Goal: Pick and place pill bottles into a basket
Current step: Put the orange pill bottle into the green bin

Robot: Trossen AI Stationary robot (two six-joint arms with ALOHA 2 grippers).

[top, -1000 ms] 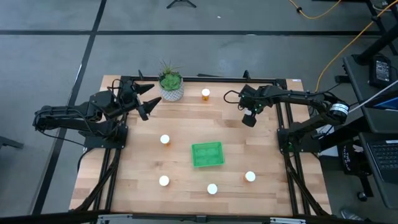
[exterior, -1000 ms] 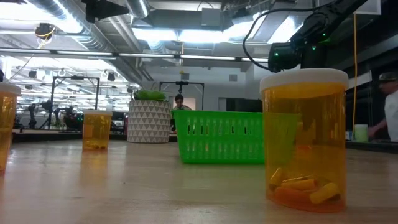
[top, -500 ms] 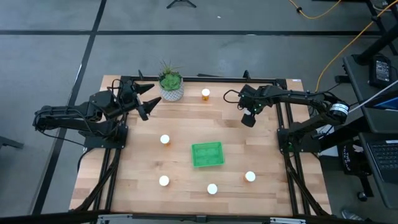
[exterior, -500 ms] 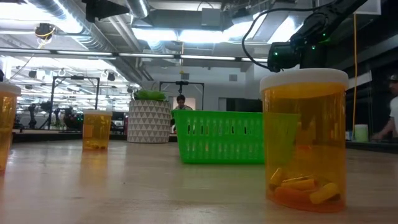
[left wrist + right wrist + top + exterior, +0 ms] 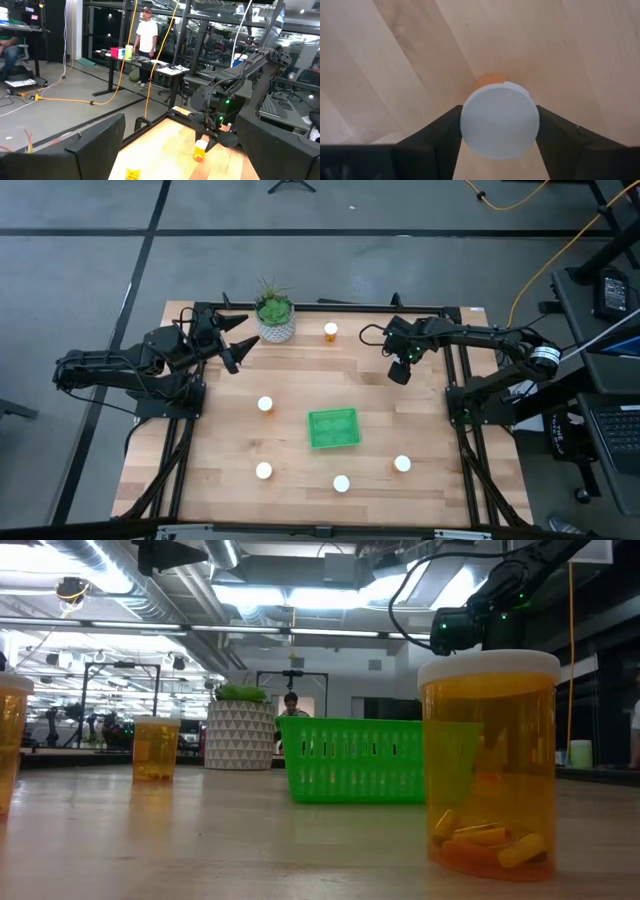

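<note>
My right gripper points down at the table's far right, shut on a pill bottle with a white cap and an orange body. In the high view the gripper hides that bottle. Several more pill bottles stand upright on the wood: one at the far edge, one left of centre, and three near the front. The green basket sits mid-table. My left gripper hovers open at the far left, holding nothing. My right gripper pinches the bottle's round white cap between its two fingers, one on each opposite side of the rim. The fingers come from above, pointing down. The bottle stands upright below them, and I cannot tell whether its base still rests on the wood.
A white-potted green plant stands at the far edge beside my left gripper. Black frame rails run along both table sides. Bare wood lies between the basket and my right gripper. People stand in the room beyond the table.
</note>
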